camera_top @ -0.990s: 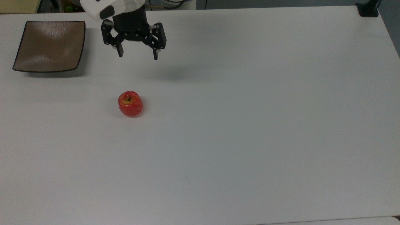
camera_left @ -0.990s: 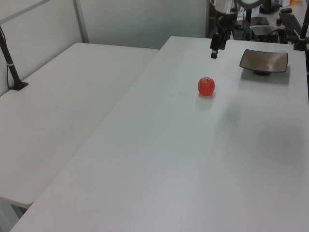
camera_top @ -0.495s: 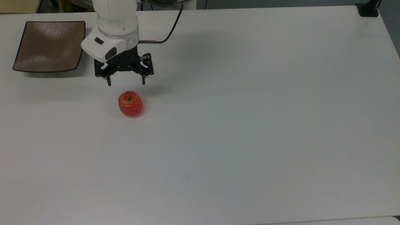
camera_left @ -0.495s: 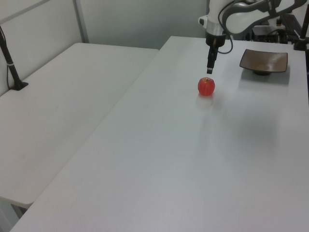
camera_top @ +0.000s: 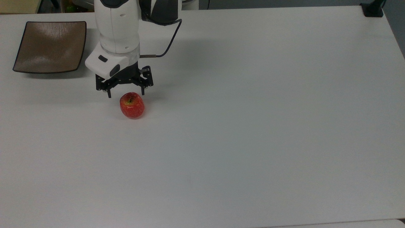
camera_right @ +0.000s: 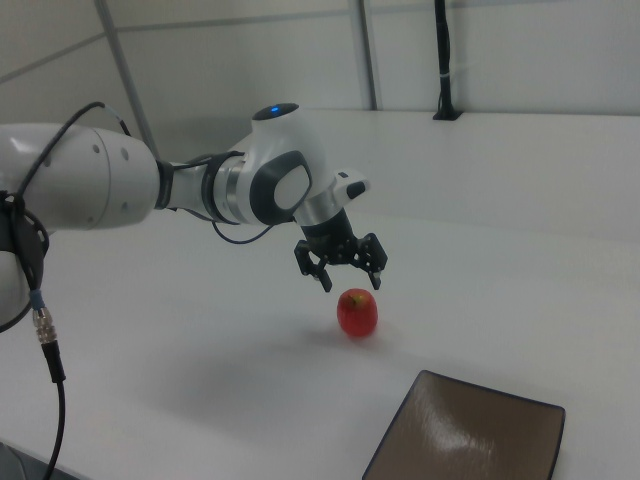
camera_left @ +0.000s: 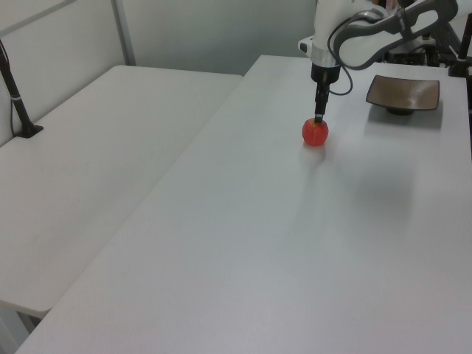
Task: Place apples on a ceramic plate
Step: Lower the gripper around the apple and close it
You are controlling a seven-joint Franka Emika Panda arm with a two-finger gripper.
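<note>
- Apple [camera_top: 132, 105], small, round, glossy red with a yellow-green patch at its stem, sits on the white surface [camera_top: 253, 126] well in from every edge; in the top view the black two-finger gripper [camera_top: 125, 94] hangs just above and slightly toward the far edge of it
- fingers [camera_top: 109, 93] are spread, wider than the apple, holding nothing; the fruit being round, no grasp axis matters
- likely next: a short drop to straddle it
- square, shallow, glossy brown ceramic plate [camera_top: 50, 46] lies bare near the far corner at the top view's left, well apart; open surface between
</note>
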